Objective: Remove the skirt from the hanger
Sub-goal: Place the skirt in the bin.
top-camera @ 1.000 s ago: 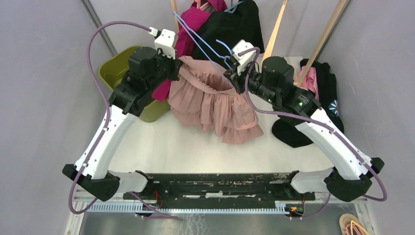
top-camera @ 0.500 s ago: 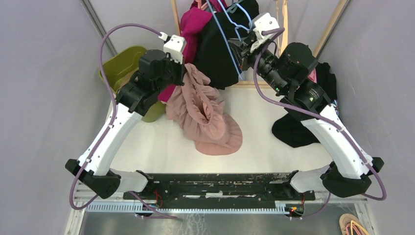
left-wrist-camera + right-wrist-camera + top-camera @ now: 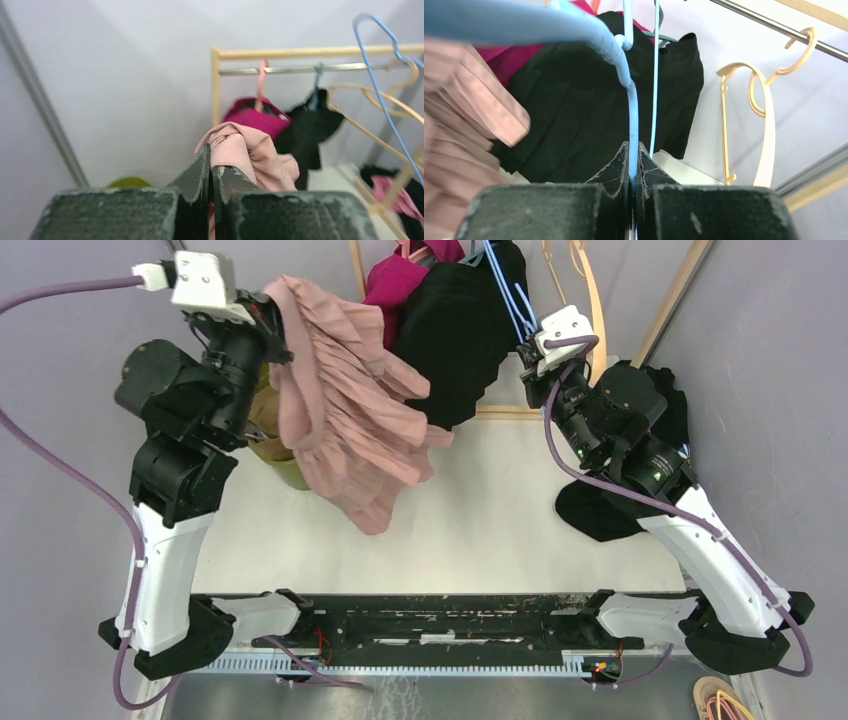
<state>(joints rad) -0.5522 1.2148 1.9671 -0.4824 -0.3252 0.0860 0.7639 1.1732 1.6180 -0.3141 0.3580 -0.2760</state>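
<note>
At the far left, behind the raised left arm, only a sliver of an olive bin (image 3: 128, 182); contents hidden. On the wooden rack (image 3: 216, 85) at the far edge, a magenta garment (image 3: 395, 285) and a black garment (image 3: 460, 320) side by side, with beige hangers (image 3: 764, 130) further right on the rail. Open white table (image 3: 480, 530) across the middle and near side, a heap of dark clothes (image 3: 600, 515) at its right edge, walls close on both sides. Left gripper (image 3: 210, 165) high at the far left, fingers pinched together on a fold of the pink skirt (image 3: 345, 410); rest of the cloth draped down from there in front of the bin and above the table's left part, its right edge overlapping the black garment in the top view. Right gripper (image 3: 632, 150) up by the rack, clamped on the wire of the blue hanger (image 3: 631, 110). Skirt apart from that hanger in the top view.
</note>
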